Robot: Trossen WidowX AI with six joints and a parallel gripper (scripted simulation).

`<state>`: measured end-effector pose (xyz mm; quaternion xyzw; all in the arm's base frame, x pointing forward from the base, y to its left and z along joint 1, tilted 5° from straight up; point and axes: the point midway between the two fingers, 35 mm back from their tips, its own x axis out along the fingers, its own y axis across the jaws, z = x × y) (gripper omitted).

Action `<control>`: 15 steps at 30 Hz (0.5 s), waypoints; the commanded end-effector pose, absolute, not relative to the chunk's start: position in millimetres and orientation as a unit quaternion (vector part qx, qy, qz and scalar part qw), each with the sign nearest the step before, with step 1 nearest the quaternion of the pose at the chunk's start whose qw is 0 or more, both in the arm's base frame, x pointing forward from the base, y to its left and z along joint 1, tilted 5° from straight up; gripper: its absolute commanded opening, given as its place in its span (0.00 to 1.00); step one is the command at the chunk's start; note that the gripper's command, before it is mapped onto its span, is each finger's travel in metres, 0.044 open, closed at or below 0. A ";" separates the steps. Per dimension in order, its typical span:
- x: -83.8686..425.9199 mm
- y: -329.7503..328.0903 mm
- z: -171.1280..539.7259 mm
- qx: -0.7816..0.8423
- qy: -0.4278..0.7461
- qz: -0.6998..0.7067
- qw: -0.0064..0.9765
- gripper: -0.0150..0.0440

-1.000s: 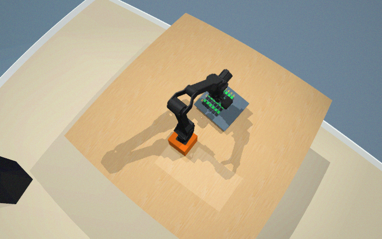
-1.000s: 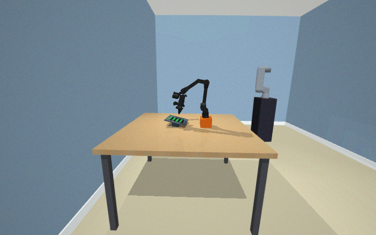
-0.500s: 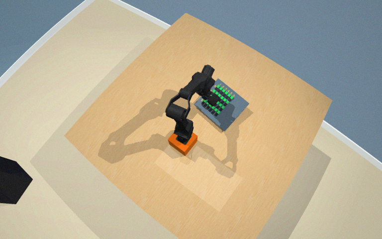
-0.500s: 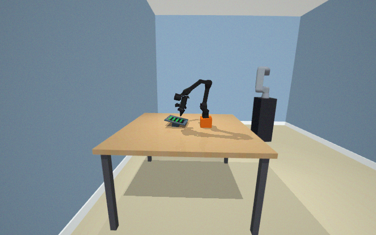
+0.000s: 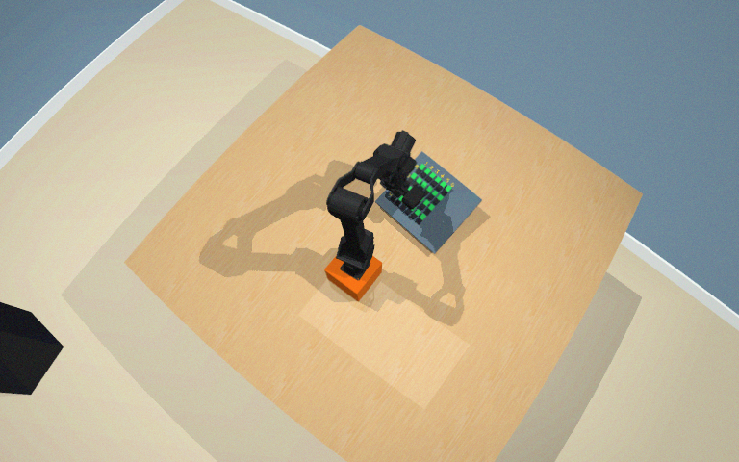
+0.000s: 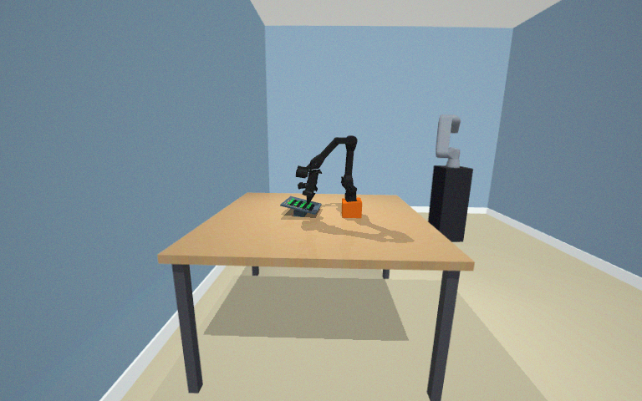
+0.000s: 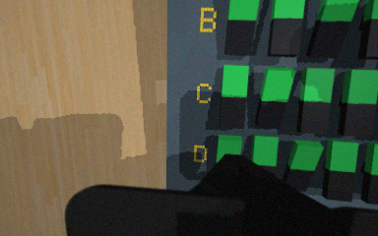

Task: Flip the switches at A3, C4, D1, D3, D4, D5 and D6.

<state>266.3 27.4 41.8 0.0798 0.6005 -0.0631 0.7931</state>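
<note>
The tilted grey-blue switch panel (image 5: 463,200) (image 7: 179,59) (image 6: 286,205) carries green-and-black rocker switches. In the wrist view, rows B, C and D show in part; row A is out of view. Switches C1 (image 7: 235,81), C4 (image 7: 361,88), D2 (image 7: 266,150) and D4 (image 7: 342,156) show their green halves. C2 (image 7: 278,85), B3 (image 7: 339,11) and D3 (image 7: 306,155) look slanted unlike their neighbours. My gripper (image 7: 232,163) (image 6: 308,200) is shut and empty, its tip over the lower part of D1 (image 7: 229,143). The tip hides D1's near end; contact cannot be told.
My orange base (image 5: 351,278) (image 6: 351,208) stands on the wooden table (image 5: 272,191) (image 6: 265,243) beside the panel. My arm crosses above the panel's near-left side. A grey arm (image 6: 443,137) on a black pedestal (image 6: 447,203) stands beyond the table.
</note>
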 end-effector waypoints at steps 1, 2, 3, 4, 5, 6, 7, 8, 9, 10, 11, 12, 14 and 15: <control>265.0 27.5 36.0 0.082 0.603 -0.064 0.791 0.25; 265.3 27.5 35.1 0.082 0.603 -0.064 0.791 0.25; 265.6 27.5 34.0 0.082 0.603 -0.064 0.791 0.25; 266.1 27.5 32.6 0.082 0.603 -0.064 0.791 0.25; 266.6 27.5 31.1 0.082 0.603 -0.064 0.791 0.25; 267.1 27.5 29.5 0.082 0.603 -0.064 0.791 0.25; 267.5 27.5 27.9 0.082 0.603 -0.064 0.791 0.25; 268.0 27.5 26.3 0.082 0.603 -0.064 0.791 0.25; 268.4 27.5 25.0 0.082 0.603 -0.064 0.791 0.25; 268.6 27.4 24.2 0.082 0.603 -0.064 0.791 0.25; 268.7 27.4 24.0 0.082 0.603 -0.064 0.791 0.25; 268.7 27.4 24.0 0.082 0.603 -0.064 0.791 0.25; 268.7 27.4 24.0 0.082 0.603 -0.064 0.791 0.25; 268.7 27.4 24.0 0.082 0.603 -0.064 0.791 0.25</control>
